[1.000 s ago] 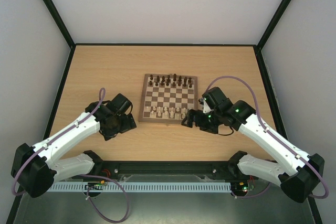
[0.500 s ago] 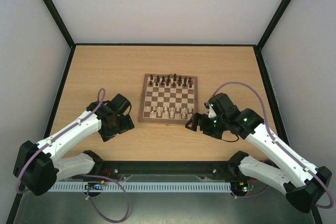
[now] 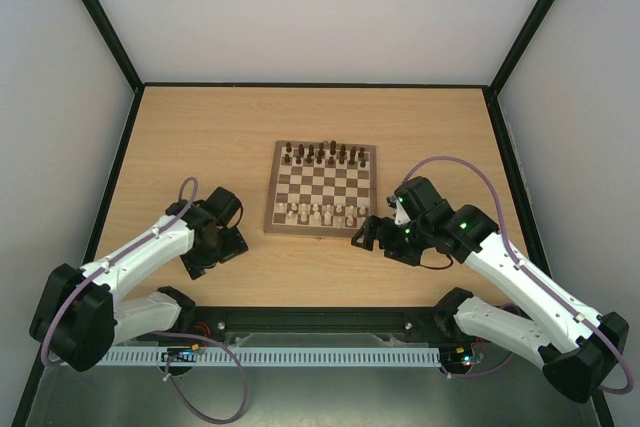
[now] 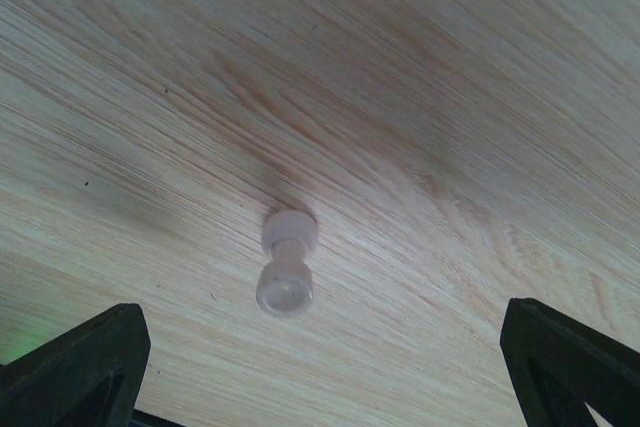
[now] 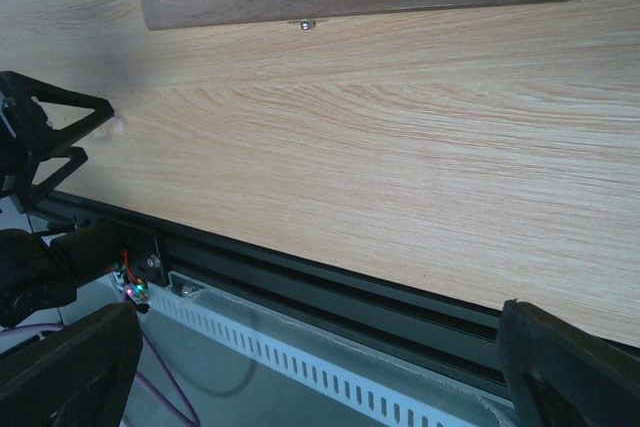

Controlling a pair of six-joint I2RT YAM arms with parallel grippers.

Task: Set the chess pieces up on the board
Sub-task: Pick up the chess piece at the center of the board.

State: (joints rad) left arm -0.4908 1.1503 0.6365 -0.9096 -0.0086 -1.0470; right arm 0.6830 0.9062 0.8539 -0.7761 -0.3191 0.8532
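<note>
The board (image 3: pixel 322 187) sits mid-desk (image 3: pixel 300 117); the dark chess pieces (image 3: pixel 320 155) stand along its far rows and the pale chess pieces (image 3: pixel 318 213) along its near rows, so by my reading you are near the end of the setup; the men are too small in the top view to count or to check square by square.

At least one stray is off the board: a pale pawn (image 4: pixel 287 262) on the bare desk, well left of the board; it lies between the spread tips of the left gripper (image 4: pixel 322 322), whose fingers stand wide and touch nothing.

The pawn appears to be on its side rather than upright, though I can't be sure; its long axis runs roughly from the fingers away up the left wrist view, one round end facing the camera; which end is the base you cannot tell here.

The right gripper (image 5: pixel 320 332) hangs over plain desk by the board's near right corner, fingers wide and empty.
</note>
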